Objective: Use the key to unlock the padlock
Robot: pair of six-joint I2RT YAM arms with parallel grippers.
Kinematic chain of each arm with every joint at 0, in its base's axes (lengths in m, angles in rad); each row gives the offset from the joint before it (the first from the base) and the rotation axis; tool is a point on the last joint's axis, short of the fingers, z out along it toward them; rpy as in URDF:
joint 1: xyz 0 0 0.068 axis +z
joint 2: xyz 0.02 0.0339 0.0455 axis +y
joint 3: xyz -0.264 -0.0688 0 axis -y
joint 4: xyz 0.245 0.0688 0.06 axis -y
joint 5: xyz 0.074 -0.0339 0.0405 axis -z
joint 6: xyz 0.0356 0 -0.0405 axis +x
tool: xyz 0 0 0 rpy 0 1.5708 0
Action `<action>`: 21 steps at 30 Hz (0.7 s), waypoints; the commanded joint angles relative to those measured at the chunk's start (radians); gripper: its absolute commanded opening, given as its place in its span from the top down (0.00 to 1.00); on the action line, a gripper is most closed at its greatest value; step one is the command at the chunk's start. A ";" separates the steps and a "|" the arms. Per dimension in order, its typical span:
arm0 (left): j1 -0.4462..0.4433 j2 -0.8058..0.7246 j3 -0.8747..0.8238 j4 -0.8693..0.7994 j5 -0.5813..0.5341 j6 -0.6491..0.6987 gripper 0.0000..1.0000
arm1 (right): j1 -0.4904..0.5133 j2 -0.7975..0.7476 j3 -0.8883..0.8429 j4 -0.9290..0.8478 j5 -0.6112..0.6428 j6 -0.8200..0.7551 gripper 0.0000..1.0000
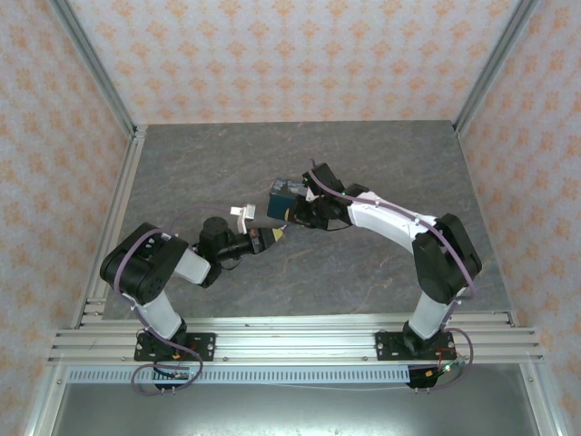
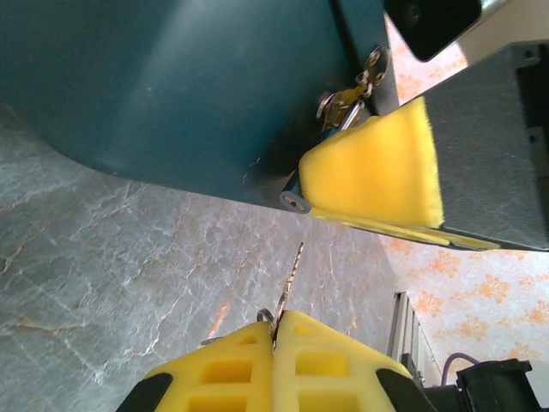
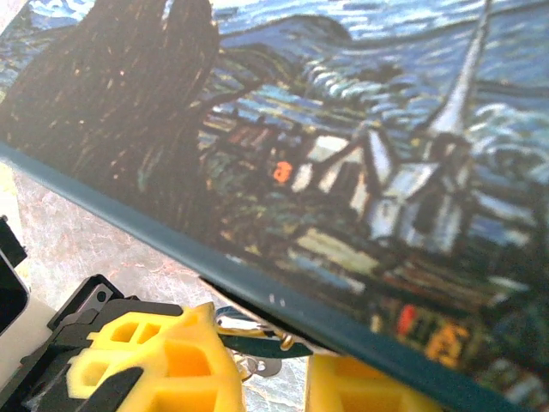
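Note:
My left gripper [image 2: 276, 330] is shut on the key [image 2: 292, 279], a thin tan blade that sticks up past the yellow fingertips toward the box. The blue painted box [image 1: 284, 193] is tilted, its dark underside [image 2: 171, 86] above the table. At its edge hangs the small greyish padlock [image 2: 294, 200], its round end facing the key a short gap away. My right gripper [image 3: 274, 378] stands at the box's rim [image 3: 283, 296], jaws narrowly apart, with the lock's metal parts [image 3: 257, 324] pinched between them. From above, both grippers [image 1: 275, 233] [image 1: 292, 214] meet at mid-table.
The grey marbled table [image 1: 227, 154] stretches around the box on all sides. Aluminium frame posts [image 1: 118, 209] and patterned walls bound it. The rail [image 1: 290, 341] with both arm bases runs along the near edge.

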 commanded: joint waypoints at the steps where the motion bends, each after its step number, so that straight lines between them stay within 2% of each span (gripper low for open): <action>1: 0.010 0.016 0.022 0.084 0.034 0.002 1.00 | -0.005 -0.043 0.011 0.043 -0.018 0.005 1.00; 11: 0.011 0.001 0.023 0.030 0.035 0.110 1.00 | -0.006 -0.045 0.017 0.044 -0.033 0.016 1.00; 21: 0.013 0.044 0.027 0.075 0.029 0.120 1.00 | -0.006 -0.045 0.019 0.047 -0.051 0.027 1.00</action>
